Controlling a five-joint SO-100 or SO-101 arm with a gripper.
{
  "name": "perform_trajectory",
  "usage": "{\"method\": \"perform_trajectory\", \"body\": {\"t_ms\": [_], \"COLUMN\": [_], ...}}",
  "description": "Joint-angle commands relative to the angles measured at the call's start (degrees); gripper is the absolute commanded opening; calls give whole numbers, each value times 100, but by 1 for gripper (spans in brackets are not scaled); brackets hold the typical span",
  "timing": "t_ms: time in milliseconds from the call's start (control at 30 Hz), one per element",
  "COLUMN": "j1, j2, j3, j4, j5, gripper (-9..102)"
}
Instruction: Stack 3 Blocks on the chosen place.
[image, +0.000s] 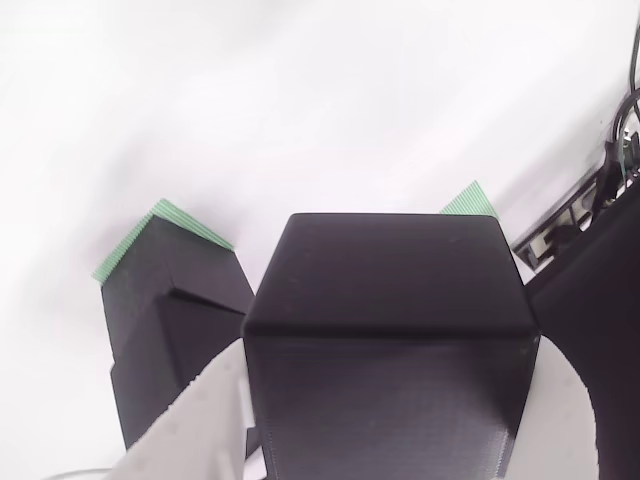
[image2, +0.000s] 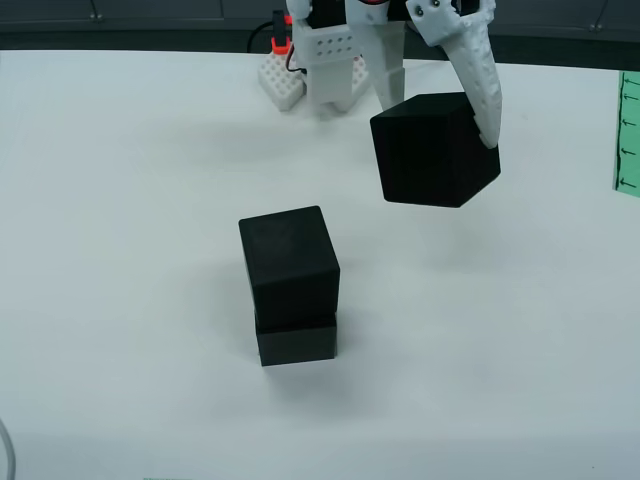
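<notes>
My gripper is shut on a matte black block, which hangs tilted above the white table, to the right of and beyond the stack. The wrist view shows that block large between the white fingers. Two more blocks are stacked: the upper one sits slightly askew on the lower one. From the wrist the stack is at the left, resting on the bare white table; green-and-white stripes peek out behind it.
The white arm base and a white breadboard stand at the table's far edge. A long green strip runs along the right edge. In the wrist view, a grey rail with cables and a black panel lie at right.
</notes>
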Motion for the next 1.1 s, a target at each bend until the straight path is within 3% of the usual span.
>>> {"method": "perform_trajectory", "body": {"t_ms": [0,200,467,800,1067], "j1": [202,589,1591,2215,2698], "j2": [475,879,1661,2092,2619], "j3": [149,387,1477,2021,3428], "j4": [-369,-729,-1837,-3129,-4948], "j5": [-738,-1846,-3287,-4333,-5150], "gripper": [21,22,22,22,22]}}
